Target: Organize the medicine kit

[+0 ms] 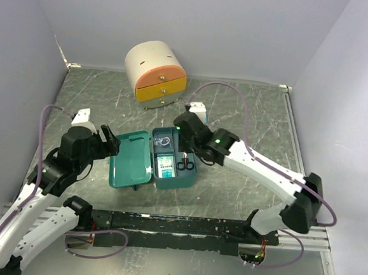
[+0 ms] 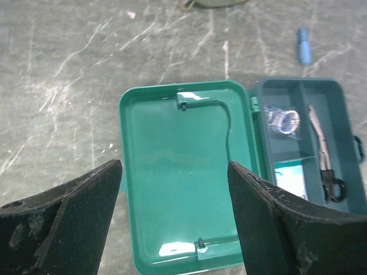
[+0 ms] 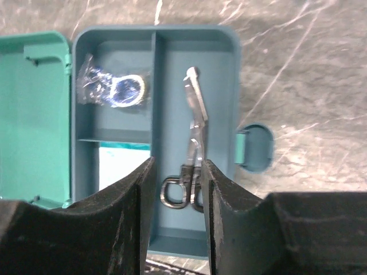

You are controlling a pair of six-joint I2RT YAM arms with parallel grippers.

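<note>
Medicine kit (image 1: 131, 162): teal box, mid bench (image 1: 255, 117); lid folded open flat to L, base to R.
L gripper (image 2: 174, 177): released, jaws wide, hovers above the lid (image 2: 172, 126); nothing betw. them.
Lid: inner face up, bare.
Base, L half: clear-wrapped roll (image 3: 114, 89) in far compartment; white/teal packet (image 3: 120, 163) in near one.
Base, R half: scissors (image 3: 194, 132) lie lengthwise, handles toward the arms.
R gripper (image 3: 176, 172): jaws partly apart, gripping nothing, above scissor handles.
Latch (image 3: 255, 146): sticks out from R wall.
Behind kit: cream cabinet (image 1: 156, 71), orange + yellow drawers; small blue item (image 2: 304, 46) on bench, can't ID.
</note>
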